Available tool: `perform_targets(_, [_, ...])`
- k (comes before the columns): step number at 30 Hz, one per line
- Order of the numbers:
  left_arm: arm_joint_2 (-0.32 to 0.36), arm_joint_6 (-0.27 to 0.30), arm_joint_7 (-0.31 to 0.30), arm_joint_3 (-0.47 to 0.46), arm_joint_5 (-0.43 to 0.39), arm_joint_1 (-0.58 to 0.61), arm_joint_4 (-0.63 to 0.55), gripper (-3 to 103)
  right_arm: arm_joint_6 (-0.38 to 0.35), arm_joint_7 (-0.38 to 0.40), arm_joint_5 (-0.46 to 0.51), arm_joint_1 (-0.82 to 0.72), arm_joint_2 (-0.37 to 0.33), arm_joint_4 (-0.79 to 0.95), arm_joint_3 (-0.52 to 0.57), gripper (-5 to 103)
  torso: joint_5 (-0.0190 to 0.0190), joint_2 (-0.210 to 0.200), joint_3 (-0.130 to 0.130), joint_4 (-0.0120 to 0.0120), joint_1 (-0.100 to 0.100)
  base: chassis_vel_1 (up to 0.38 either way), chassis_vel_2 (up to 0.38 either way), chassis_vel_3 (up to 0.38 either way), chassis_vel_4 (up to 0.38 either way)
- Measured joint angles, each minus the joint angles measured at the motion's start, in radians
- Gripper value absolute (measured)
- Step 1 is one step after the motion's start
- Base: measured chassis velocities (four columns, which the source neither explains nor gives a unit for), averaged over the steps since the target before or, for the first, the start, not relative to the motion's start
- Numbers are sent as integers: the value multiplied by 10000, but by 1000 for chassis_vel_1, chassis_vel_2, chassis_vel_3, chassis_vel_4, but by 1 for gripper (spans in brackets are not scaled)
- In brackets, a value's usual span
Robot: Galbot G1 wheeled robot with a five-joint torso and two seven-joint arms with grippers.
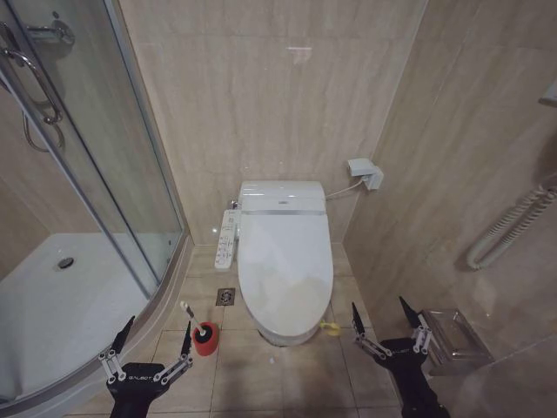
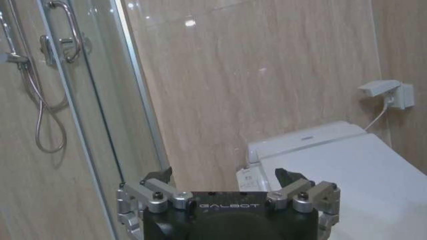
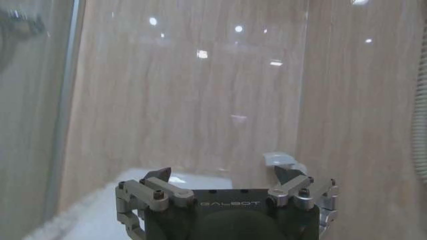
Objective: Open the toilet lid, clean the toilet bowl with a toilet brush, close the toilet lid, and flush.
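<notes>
The glossy white plastic oval toilet lid [image 1: 285, 261] lies shut, likely light but slippery; its front edge seems the best hold. Both tools, left [image 1: 150, 342] and right [image 1: 390, 324], hang low with fingers apart, holding nothing.

Black GALBOT-marked tools [image 1: 150, 350], silver linkages

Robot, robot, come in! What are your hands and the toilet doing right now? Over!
Left end effector and right end effector open, empty, low. Glossy white plastic toilet lid shut. Pale-handled toilet brush in red cup on floor. Nothing in the way.
</notes>
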Motion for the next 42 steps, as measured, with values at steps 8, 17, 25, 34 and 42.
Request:
perform_targets(8, [0, 0, 0, 0, 0, 0, 0, 100, -500, 360, -414, 407, -165, -562, -109, 100, 0, 0, 1, 1, 1, 0, 0, 0, 0])
perform_targets(17, [0, 0, 0, 0, 0, 0, 0, 100, -664, 152, 0, 952, -492, -1673, -149, 100, 1, 0, 0, 1, 1, 0, 0, 0, 0])
perform_targets(25, [0, 0, 0, 0, 0, 0, 0, 100, -658, -11, 274, 1386, -863, -2638, -223, 100, 1, 0, 1, 0, 2, 0, 0, 0, 0])
perform_targets(34, [0, 0, 0, 0, 0, 0, 0, 100, -675, -140, 191, 1959, -980, -3527, -515, 100, 1, 0, 1, 0, 2, 0, 0, 0, 0])
perform_targets(42, [0, 0, 0, 0, 0, 0, 0, 100, -700, -149, 87, 2883, -1049, -4728, -883, 100, 0, 0, 1, 1, 2, 0, 0, 0, 0])
